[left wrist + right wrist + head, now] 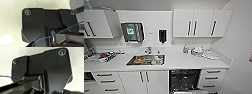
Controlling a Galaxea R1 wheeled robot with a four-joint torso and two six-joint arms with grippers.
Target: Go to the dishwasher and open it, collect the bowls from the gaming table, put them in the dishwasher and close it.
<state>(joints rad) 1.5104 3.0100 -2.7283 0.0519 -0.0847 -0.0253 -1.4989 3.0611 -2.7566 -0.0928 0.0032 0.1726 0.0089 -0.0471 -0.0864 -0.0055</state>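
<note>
Dishwasher (184, 80) open in front of us, racks visible; no bowls loaded that we see. Collecting, loading, closing left. Fingers: can't tell.

1 dishwasher (184, 80) stands open, 1 sink (146, 60) is set in 1 white counter (184, 61), and 1 dark dispenser (162, 35) and 1 towel dispenser (132, 32) hang on the wall.
</note>
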